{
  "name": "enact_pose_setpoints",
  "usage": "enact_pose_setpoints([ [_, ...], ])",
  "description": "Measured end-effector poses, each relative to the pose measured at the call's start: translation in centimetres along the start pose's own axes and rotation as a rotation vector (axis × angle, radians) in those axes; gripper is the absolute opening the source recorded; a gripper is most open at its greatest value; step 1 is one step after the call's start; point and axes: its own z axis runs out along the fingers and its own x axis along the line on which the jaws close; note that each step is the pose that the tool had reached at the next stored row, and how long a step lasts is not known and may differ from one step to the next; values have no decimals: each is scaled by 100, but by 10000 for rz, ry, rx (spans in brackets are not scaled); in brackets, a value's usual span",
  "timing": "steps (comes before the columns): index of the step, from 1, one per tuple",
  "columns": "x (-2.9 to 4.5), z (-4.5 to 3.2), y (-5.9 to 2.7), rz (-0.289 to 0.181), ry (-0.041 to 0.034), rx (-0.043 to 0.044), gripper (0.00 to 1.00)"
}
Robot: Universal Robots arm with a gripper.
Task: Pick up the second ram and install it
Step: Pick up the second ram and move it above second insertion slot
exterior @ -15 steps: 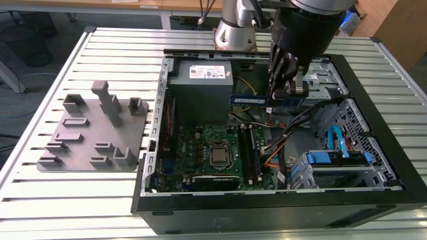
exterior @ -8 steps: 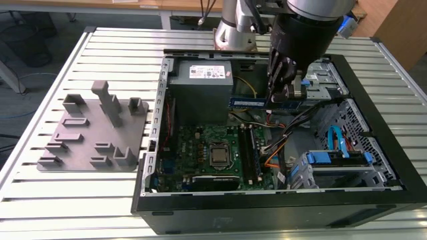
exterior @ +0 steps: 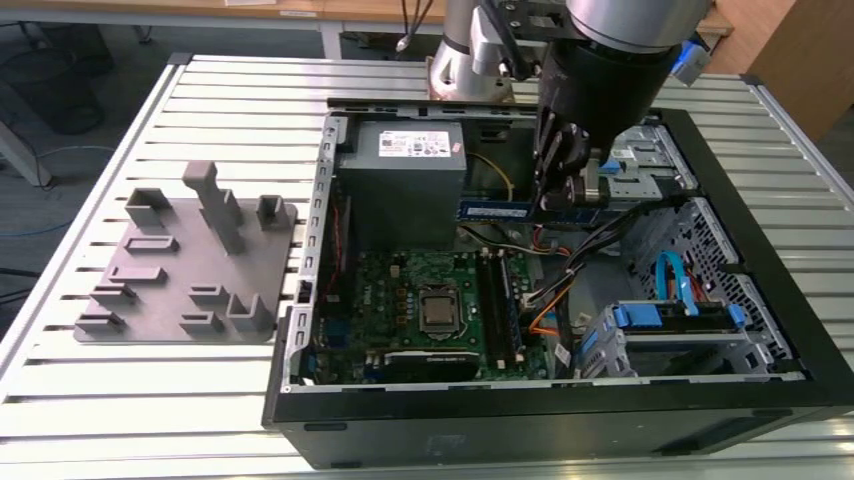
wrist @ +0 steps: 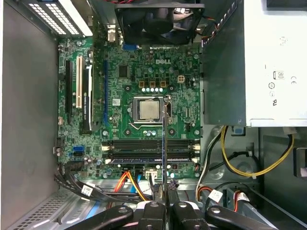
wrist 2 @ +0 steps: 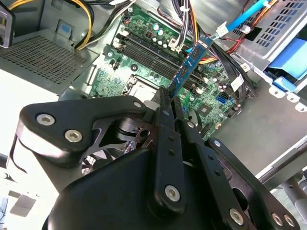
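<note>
Hand point(exterior: 567, 203) clamped on the second ram point(exterior: 494, 210), held above the motherboard point(exterior: 400, 280) in the open case point(exterior: 534, 425); picked up, not yet seated in a slot.

Matt black tool point(wrist 2: 170, 98), ribbed metal table point(exterior: 200, 110)

Printed label point(exterior: 418, 144) on power supply point(exterior: 400, 195), white lettering point(wrist: 154, 115) on motherboard point(wrist: 120, 127)
</note>
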Motion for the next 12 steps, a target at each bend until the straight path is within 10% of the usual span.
enact_pose_setpoints([
  [12, 9, 86, -3, 0, 0, 0, 14],
])
